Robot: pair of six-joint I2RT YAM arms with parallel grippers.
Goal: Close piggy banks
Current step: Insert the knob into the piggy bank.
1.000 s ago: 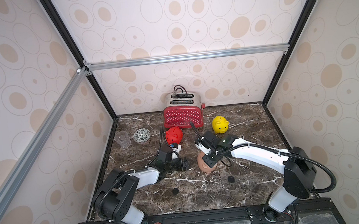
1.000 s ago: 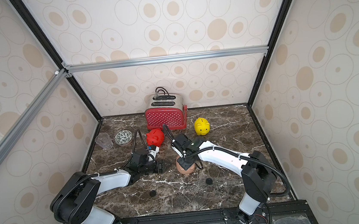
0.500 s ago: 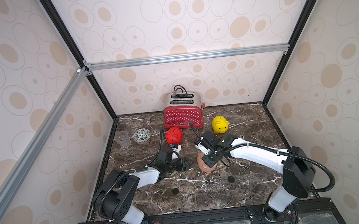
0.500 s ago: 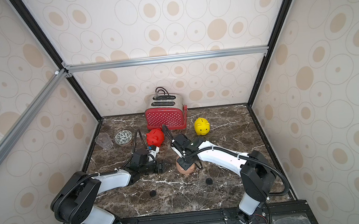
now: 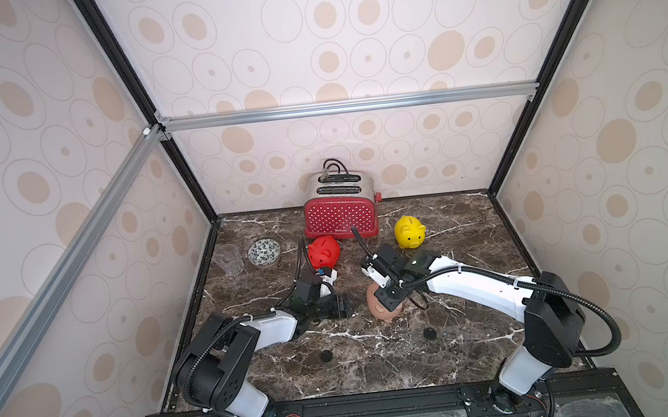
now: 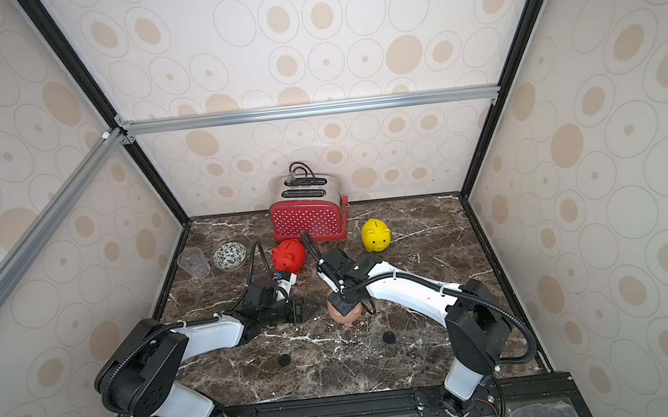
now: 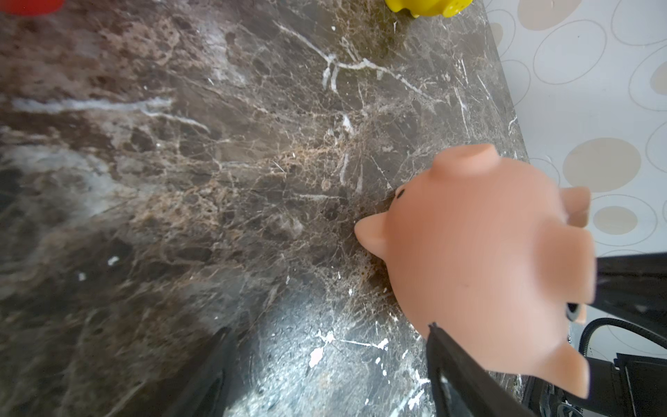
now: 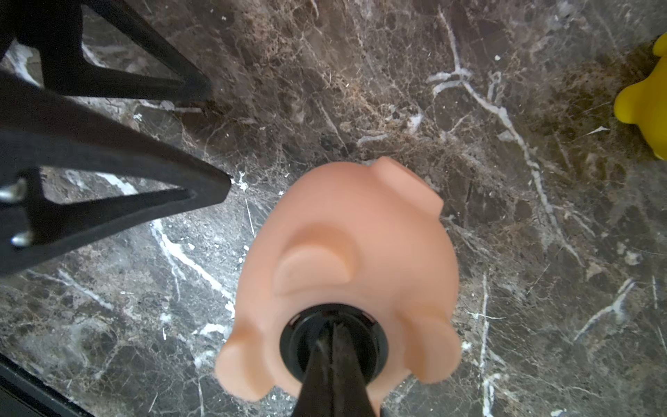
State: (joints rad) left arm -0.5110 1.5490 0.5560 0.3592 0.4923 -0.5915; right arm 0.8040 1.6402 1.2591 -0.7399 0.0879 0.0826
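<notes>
Clock face laid over the top views, 12 = back wall. Peach pig (image 5: 381, 317) is abt mid-table, flipped belly-up w/ feet in the air, lying on the marble table (image 5: 380, 363). The R wrist cam shows a black plug (image 8: 373, 341) seated in its belly hole. R gripper (image 8: 334, 326) points straight down onto it, jaws pinched together w/ no gap I can see, tips in the plug's centre. Can't tell if it's pinching some bit of the plug or only pressing.

L gripper (image 5: 343, 305) lies low at 9 o'clock of the peach pig. Its jaws are spread wide w/ nothing betw them, aimed at the pig. The nearer fingertip (image 8: 213, 186) is just short of the pig's side, w/ a strip of marble betw.

Red pig (image 5: 324, 252) stands upright at 11 o'clock of the peach one, just in front of the toaster (image 5: 341, 217). Yellow pig (image 5: 409, 231) stands upright at 1 o'clock. Both face the front and their bellies are hidden, so can't say if they're plugged. The toaster is at 12, near the back wall.

Patterned bowl (image 5: 264, 252) and clear cup (image 5: 228, 260) sit side by side at 10 o'clock, near the L wall. One black disc (image 5: 326, 355) lies on the marble at 8 o'clock of the peach pig and another black disc (image 5: 430, 333) at 4 o'clock, both apart from it.
</notes>
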